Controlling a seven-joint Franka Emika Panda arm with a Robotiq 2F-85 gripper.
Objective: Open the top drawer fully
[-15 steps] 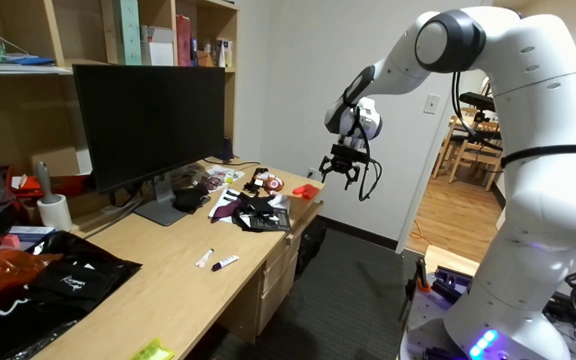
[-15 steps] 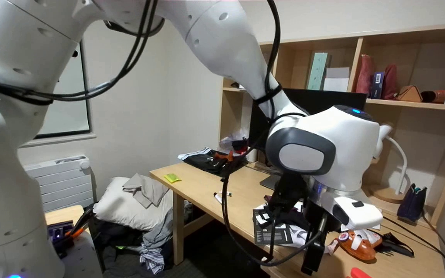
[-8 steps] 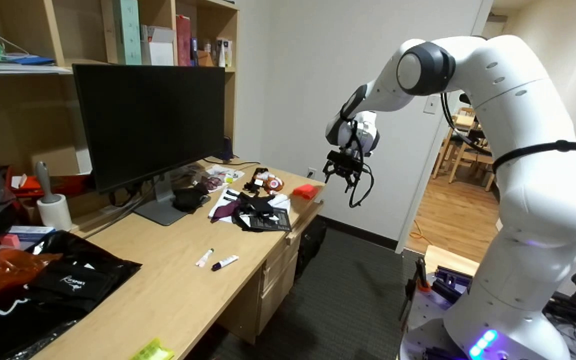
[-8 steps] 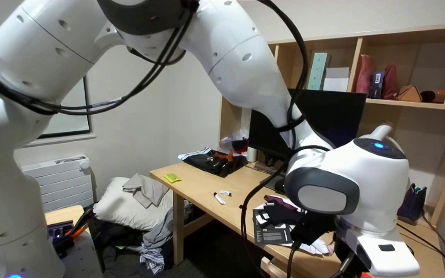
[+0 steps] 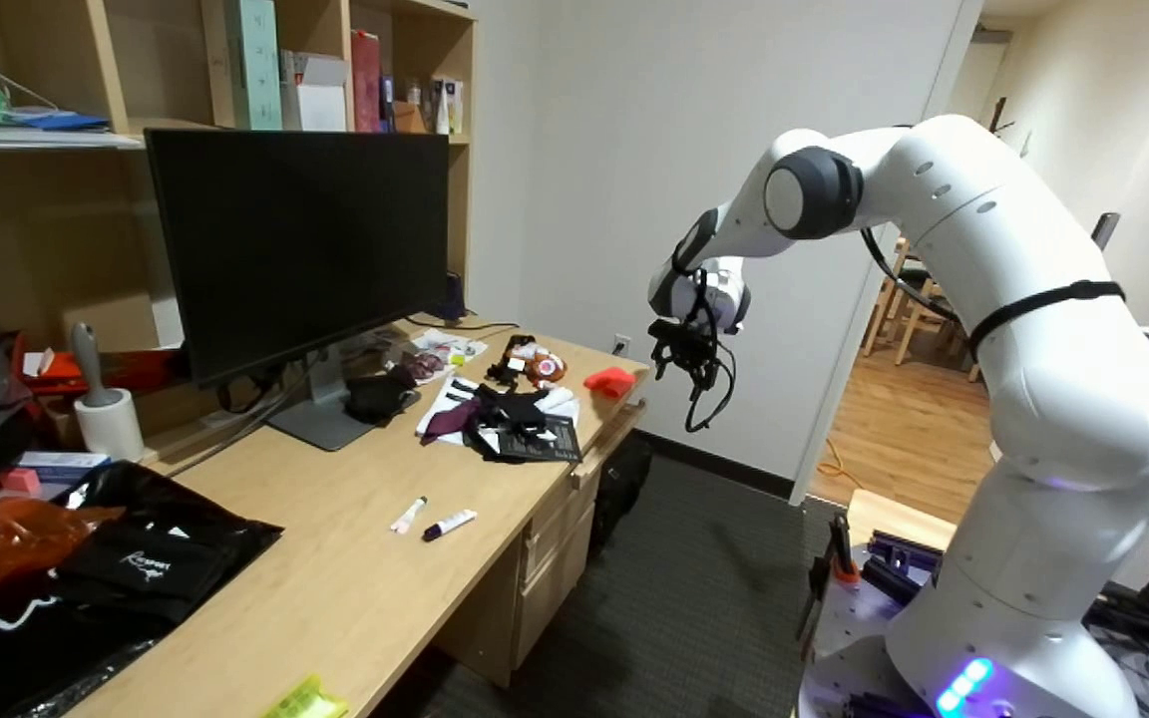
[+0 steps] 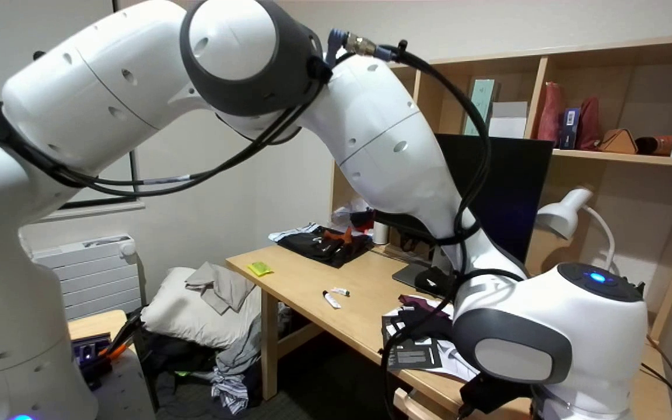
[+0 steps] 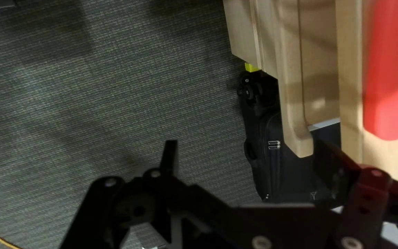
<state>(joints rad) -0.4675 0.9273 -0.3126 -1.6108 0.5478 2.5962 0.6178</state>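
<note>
One gripper (image 7: 249,154) — jaws spread wide — hangs near one top drawer (image 7: 290,90); one monitor (image 5: 300,249) and two tubes (image 5: 450,525) sit on the desk (image 5: 335,543).

A monitor (image 5: 300,249) stands on the desk (image 5: 335,529), where a black bag (image 5: 116,583) and a yellow packet (image 5: 307,700) lie.

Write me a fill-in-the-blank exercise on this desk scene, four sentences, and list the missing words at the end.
1. In the wrist view, the gripper near the top drawer is ____ (open or shut).
2. The gripper and the top drawer are ____ (touching or apart).
3. In the wrist view, the large object lying on the desk is coloured ____.
4. In an exterior view, the number of pen-like tubes lying in front of the monitor is ____.

Missing words: open; apart; red; two.
</note>
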